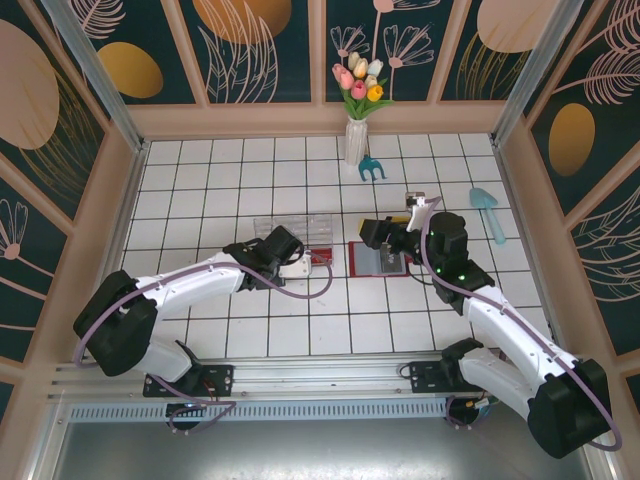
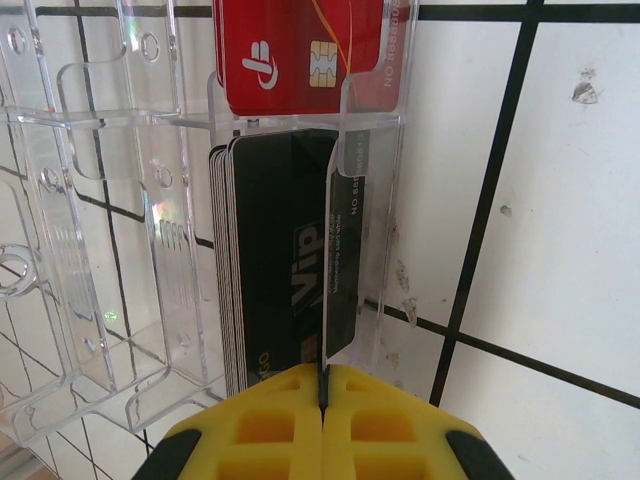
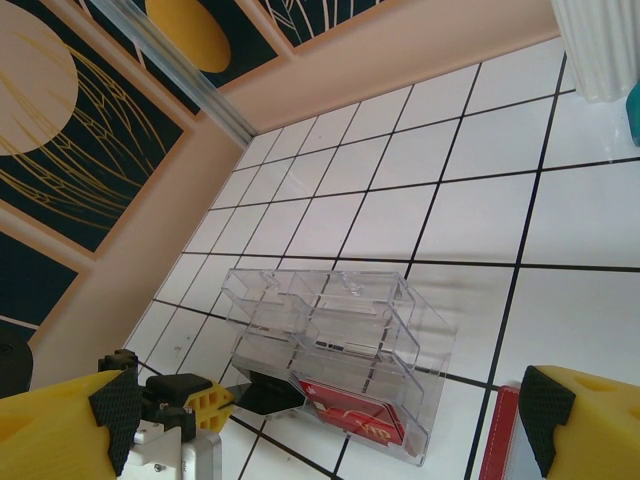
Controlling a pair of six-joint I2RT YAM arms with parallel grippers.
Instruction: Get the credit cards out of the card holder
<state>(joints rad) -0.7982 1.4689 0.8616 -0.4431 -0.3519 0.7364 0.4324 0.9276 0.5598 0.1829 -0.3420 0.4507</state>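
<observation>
Dark grey card (image 2: 270,260), long axis pointing away, pinched by left tool (image 2: 322,400) (right tool (image 3: 320,430) spread apart).

— What colours sit in the clear box (image 2: 100,200)?
— In its upper slot, a red card (image 2: 300,50) with a white logo and a gold chip. Below that, a black card (image 2: 275,250) with grey "VIP" lettering.
— And your own fingers?
— My left pads (image 2: 265,430) are yellow, edged in black. My right fingers (image 3: 45,430) are the same yellow with black tips.
— Right of the box?
— The card holder (image 1: 372,262): red border, grey inside. Under the box, white tiles (image 1: 250,320) with black grout.
— Beyond the box?
— A white vase (image 1: 356,140) of pink, yellow and white tulips (image 1: 358,80), and dark teal walls (image 1: 265,75) with gold and peach leaf shapes.
</observation>
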